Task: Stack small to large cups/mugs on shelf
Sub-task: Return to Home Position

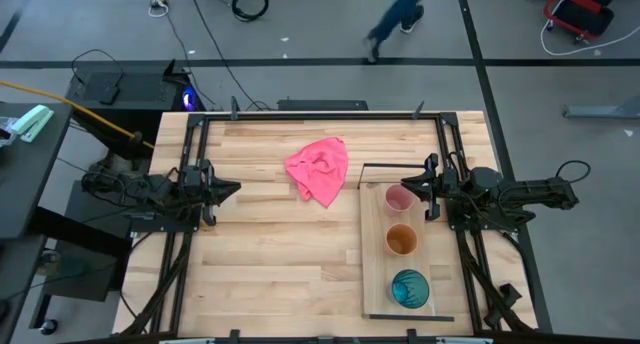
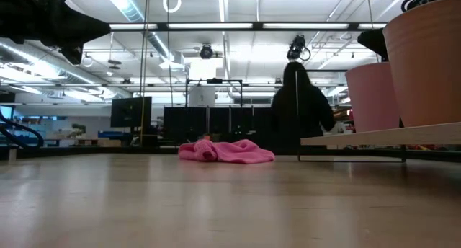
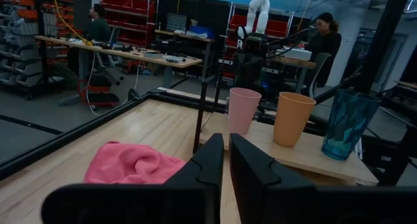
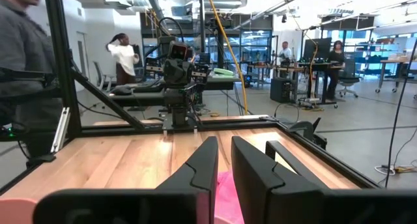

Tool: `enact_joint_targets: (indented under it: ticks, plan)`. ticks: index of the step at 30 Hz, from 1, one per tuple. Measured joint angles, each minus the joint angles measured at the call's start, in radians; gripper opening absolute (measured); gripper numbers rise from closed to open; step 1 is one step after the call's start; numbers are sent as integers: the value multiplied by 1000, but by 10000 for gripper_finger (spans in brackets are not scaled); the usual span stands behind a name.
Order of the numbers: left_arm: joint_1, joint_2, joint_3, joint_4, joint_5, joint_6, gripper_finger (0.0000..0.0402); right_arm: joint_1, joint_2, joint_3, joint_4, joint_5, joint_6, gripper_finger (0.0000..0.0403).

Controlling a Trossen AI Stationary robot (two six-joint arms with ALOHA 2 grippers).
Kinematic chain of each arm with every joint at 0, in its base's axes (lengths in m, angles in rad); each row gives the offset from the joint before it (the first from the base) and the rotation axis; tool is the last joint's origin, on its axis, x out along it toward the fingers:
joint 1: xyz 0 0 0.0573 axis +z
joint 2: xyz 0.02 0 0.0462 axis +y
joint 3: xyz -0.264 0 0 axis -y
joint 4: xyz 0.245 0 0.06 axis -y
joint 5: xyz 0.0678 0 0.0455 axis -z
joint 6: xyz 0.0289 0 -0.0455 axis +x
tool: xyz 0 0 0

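Three cups stand upright in a row on the light wooden shelf board point(image 1: 375, 274) at the table's right. The pale pink cup point(image 1: 399, 199) is farthest, the orange-brown cup point(image 1: 401, 240) is in the middle, and the teal cup point(image 1: 409, 288) is nearest. They also show in the left wrist view: pink point(image 3: 243, 110), orange-brown point(image 3: 292, 118), teal point(image 3: 348, 124). My right gripper point(image 1: 404, 183) is slightly open and empty, raised just beyond the pink cup's far rim. My left gripper point(image 1: 237, 190) is shut and empty at the table's left, its fingers point(image 3: 208, 160) pointing toward the shelf.
A crumpled pink cloth point(image 1: 320, 169) lies on the slatted tabletop, left of the shelf's far end. A thin black wire frame point(image 1: 372, 167) stands at that end. People move about in the room beyond the table.
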Motion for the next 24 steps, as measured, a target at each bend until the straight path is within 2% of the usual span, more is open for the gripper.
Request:
enact_joint_targets:
  ticks: [24]
  plan:
    - [0,0,0,0,0,0,37,0,0,0,0,0,0,52]
